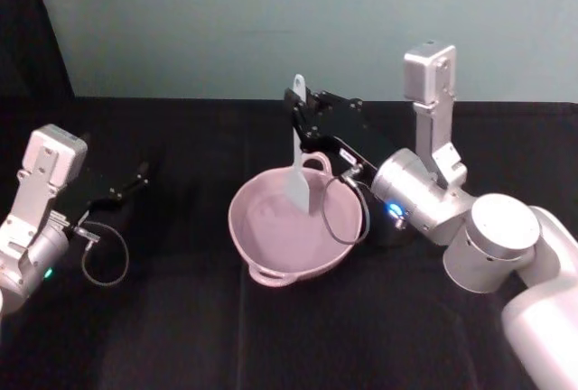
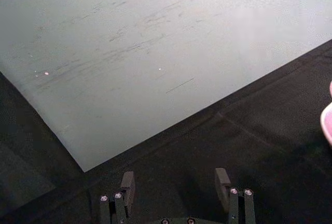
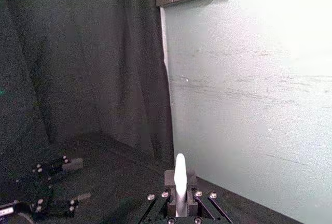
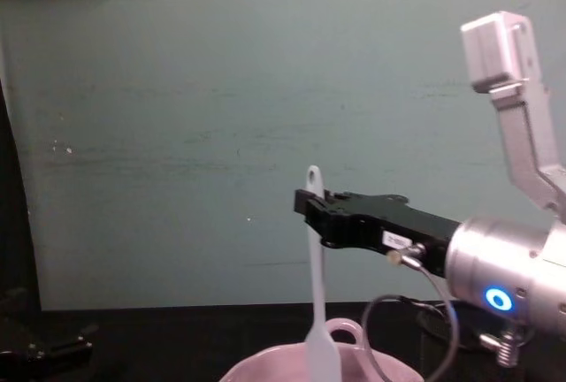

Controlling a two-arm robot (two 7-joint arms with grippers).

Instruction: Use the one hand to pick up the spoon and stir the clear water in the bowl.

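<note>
Fingers (image 4: 303, 204) of the right hand (image 1: 297, 108) are pinching the spoon (image 1: 298, 171) high on its handle, just below the hole at the end. The right wrist view confirms the handle (image 3: 180, 178) clamped between them.

Spoon attitude: upright, blade down. In the head view the blade lies over the inside of the bowl (image 1: 237, 227), toward its far side. In the chest view the blade (image 4: 320, 351) descends to the level of the bowl's rim (image 4: 265, 370).

Water: too clear to make out. Whether the blade is touching it cannot be told.

Bowl: on the worktop (image 1: 181, 336), centre, in front of the right arm.

Left hand (image 1: 137, 175): parked low at the worktop's left, well apart from the bowl. The left wrist view shows its fingers spread with nothing between them (image 2: 175, 181).

Assessment: pick-up is complete and the spoon is positioned at the bowl. The stirring itself is judged outstanding or barely started. No ripple or disturbance is visible to prove otherwise. What is left is to sink the blade and circle it through the water.
</note>
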